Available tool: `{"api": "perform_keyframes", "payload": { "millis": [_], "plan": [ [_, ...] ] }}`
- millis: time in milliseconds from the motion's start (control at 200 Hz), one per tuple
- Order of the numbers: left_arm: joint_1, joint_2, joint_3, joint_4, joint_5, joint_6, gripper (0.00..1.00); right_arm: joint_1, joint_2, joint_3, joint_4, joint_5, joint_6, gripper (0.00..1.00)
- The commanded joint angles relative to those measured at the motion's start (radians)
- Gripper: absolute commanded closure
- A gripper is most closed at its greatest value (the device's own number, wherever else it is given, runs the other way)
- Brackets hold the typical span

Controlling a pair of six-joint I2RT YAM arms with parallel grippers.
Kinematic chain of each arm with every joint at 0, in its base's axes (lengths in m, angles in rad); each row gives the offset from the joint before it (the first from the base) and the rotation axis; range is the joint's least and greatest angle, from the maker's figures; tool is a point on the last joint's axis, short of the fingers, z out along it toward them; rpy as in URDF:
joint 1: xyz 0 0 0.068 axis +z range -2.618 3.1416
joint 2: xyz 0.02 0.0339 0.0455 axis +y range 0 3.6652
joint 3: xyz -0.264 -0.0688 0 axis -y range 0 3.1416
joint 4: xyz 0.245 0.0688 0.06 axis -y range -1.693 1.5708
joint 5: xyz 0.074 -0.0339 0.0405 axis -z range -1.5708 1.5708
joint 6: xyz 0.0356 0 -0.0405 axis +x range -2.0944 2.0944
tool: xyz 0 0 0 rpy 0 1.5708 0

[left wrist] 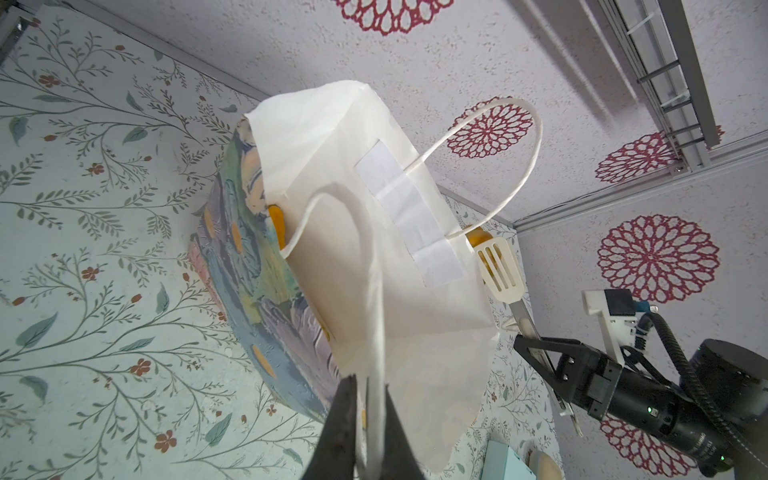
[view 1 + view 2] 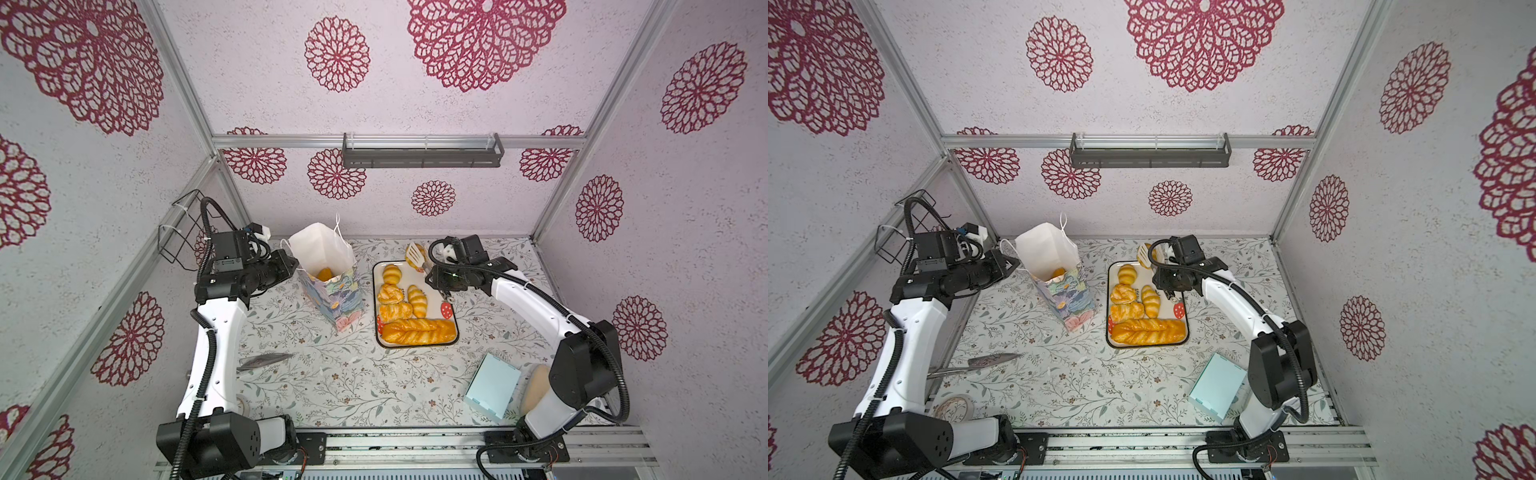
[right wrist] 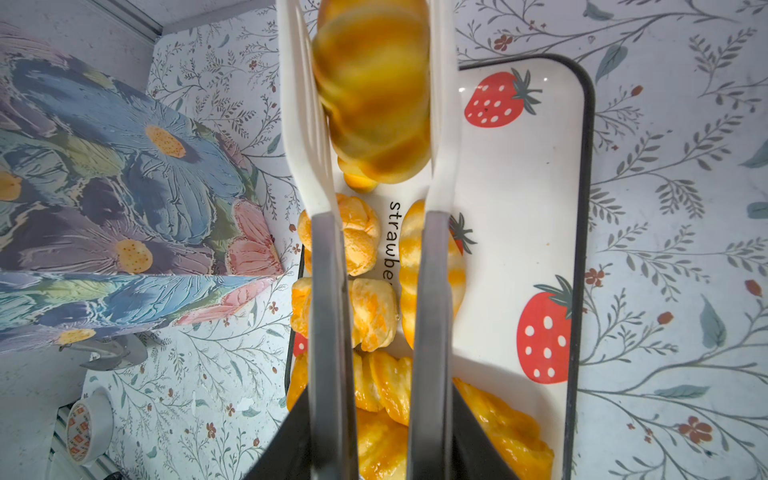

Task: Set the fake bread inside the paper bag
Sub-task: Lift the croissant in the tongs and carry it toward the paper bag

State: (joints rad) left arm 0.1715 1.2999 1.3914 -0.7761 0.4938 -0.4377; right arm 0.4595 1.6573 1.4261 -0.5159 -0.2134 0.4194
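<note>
1. Room: textured white walls [image 2: 457, 199] with crimson lace-flower medallions and aluminium frame rails.
2. Worktop [image 2: 332, 386]: pale cloth printed with grey-green vines and small red flowers.
3. Paper bag [image 2: 332, 299] stands upright just left of the tray, long axis vertical, mouth open upward. One golden piece [image 2: 324, 273] lies inside at the bottom.
4. Tray [image 3: 519, 187]: white with a dark rim and strawberry print, long axis far-to-near.
5. Braided loaf [image 2: 417, 331] lies crosswise at the tray's near end, long axis left-right.
6. Four smaller fake bread pieces sit farther back on the tray. The striped croissant [image 2: 417, 301] points roughly far-to-near.
7. Right gripper [image 2: 432, 277] fingers are clamped on the tongs [image 3: 328, 270]. The white slotted heads pinch a striped roll [image 3: 374, 91] above the tray's far end, its long axis along the tongs.
8. Left gripper [image 1: 370, 382] fingers [image 1: 345, 415] are pinched together on the bag's near cord handle [image 1: 374, 291].
9. Writing on the tray: "strawbe" [image 3: 392, 237], with the rest hidden.
</note>
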Motion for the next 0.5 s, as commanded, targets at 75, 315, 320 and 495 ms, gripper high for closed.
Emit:
{"api": "perform_keyframes", "payload": {
  "millis": [75, 315, 320, 495],
  "plan": [
    [0.011, -0.033, 0.007, 0.004, -0.032, 0.004, 0.9, 0.028, -0.077, 0.055, 0.011, -0.014, -0.005, 0.6],
    [0.011, -0.031, 0.017, 0.0, -0.053, 0.003, 0.9, 0.066, -0.103, 0.085, 0.016, -0.017, -0.013, 0.6],
    [0.012, -0.031, 0.017, 0.0, -0.053, 0.004, 0.9, 0.067, -0.103, 0.086, 0.016, -0.017, -0.013, 0.6],
    [0.012, -0.034, 0.02, -0.002, -0.085, 0.0, 0.9, 0.085, -0.12, 0.113, 0.013, -0.021, -0.021, 0.6]
  ]
}}
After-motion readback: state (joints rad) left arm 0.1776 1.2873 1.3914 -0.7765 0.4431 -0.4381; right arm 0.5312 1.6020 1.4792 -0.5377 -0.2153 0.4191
